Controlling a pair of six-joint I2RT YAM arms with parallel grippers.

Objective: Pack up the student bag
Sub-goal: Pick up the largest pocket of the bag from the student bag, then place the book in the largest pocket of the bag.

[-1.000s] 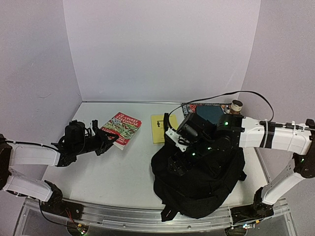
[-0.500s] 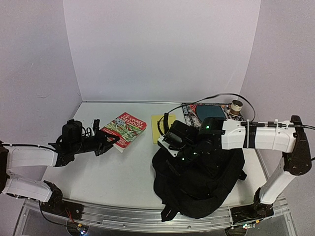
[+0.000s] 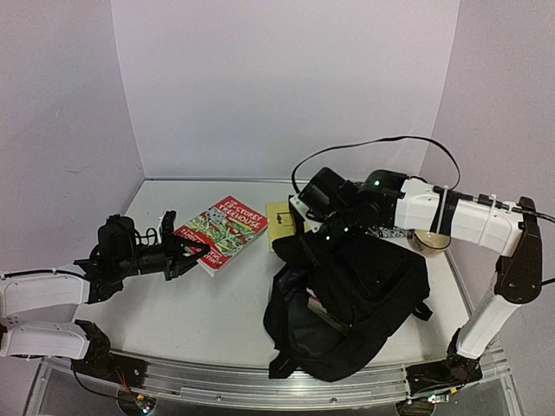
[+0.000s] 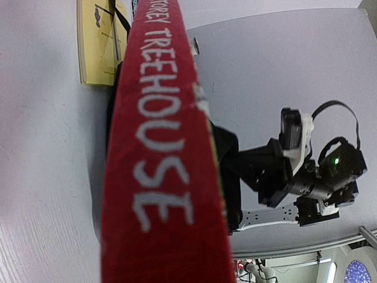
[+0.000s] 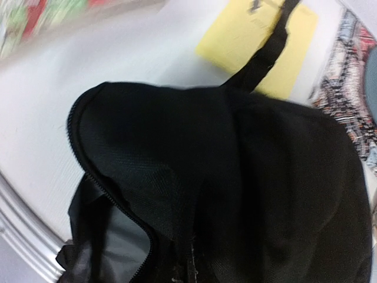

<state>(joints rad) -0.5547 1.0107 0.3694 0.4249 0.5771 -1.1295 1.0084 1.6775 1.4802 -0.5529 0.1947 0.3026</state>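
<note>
since 1 s ago right gripper [image 3: 314, 232] pulled back, bag [image 3: 355, 295] mouth lifted open | bag at table's [image 3: 217, 303] right | left gripper [image 3: 184, 252] clamped on red book [image 3: 223, 230] | right grip: cannot tell | step: loading book | next: swing it into the mouth

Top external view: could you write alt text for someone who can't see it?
A large black student bag slumps open on a white table, the right arm's tool at its far top edge, grip hidden. The left arm's tool pinches a red book by its near corner, and a yellow booklet lies behind the bag.
</note>
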